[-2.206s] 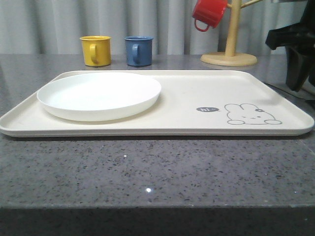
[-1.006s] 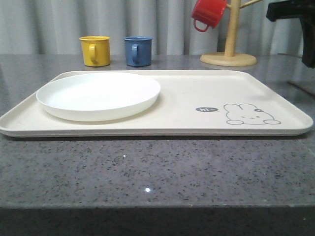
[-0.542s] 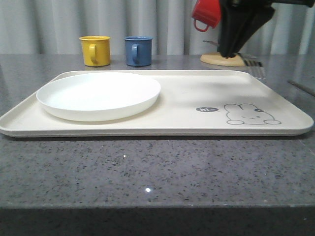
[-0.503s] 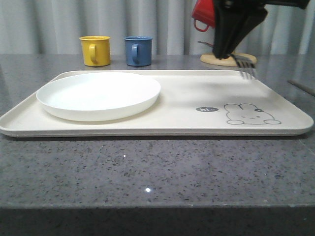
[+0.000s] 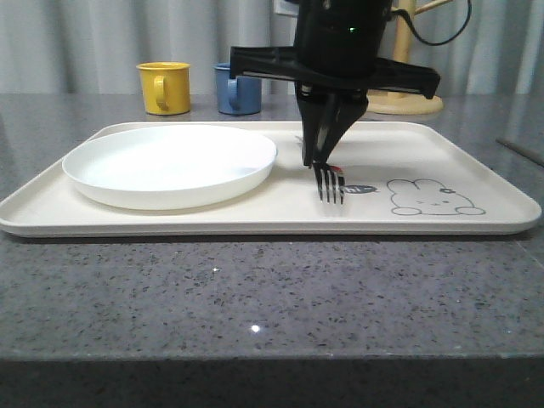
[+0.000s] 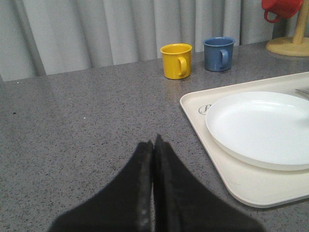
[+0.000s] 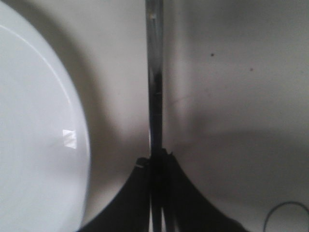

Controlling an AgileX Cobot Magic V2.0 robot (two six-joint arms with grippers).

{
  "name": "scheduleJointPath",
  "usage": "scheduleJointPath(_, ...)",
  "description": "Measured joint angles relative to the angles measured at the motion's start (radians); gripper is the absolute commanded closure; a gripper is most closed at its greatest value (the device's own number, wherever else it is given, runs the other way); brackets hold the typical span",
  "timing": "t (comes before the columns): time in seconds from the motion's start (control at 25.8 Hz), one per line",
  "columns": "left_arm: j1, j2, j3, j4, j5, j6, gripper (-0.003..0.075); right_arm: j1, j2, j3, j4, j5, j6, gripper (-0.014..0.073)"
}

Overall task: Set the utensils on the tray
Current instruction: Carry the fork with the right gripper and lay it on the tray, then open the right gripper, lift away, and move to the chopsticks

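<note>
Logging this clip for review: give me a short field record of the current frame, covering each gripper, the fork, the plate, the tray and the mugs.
right gripper: shut on the fork, over the tray
fork: held, tines toward the camera, by the bunny drawing; contact with tray cannot tell
left gripper: shut, empty, above the counter beside the tray
plate: on the tray's left part, empty
tray: on the grey counter
yellow mug: behind the tray
blue mug: behind the tray, partly hidden by the arm
</note>
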Motion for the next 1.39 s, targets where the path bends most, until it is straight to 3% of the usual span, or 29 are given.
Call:
scheduleJointPath(0.12, 0.000, -0.013, 0.000, 0.000, 0.000, 0.000, 0.0738, 0.000, 0.008, 0.000, 0.000, -0.004, 0.012, 0.0501)
scheduleJointPath(0.31, 0.000, -0.022, 0.000, 0.000, 0.000, 0.000, 0.0738, 0.000, 0.008, -0.004, 0.000, -0.004, 0.017, 0.0243)
scheduleJointPath(0.35, 0.000, -0.022, 0.000, 0.000, 0.000, 0.000, 0.0738, 0.000, 0.008, -0.004, 0.000, -0.004, 0.018, 0.0227)
scheduleJointPath(0.66, 0.000, -0.022, 0.000, 0.000, 0.000, 0.000, 0.0738, -0.043, -0.069, -0.004, -0.008, 0.023, -0.014, 0.0232)
scheduleJointPath(1.08, 0.000, -0.022, 0.000, 0.000, 0.000, 0.000, 0.0738, -0.397, -0.193, -0.006, -0.006, 0.186, -0.320, 0.0234)
scheduleJointPath(1.39, 0.000, -0.022, 0.000, 0.000, 0.000, 0.000, 0.0738, -0.588, -0.193, 0.140, 0.086, 0.142, -0.519, 0.0234)
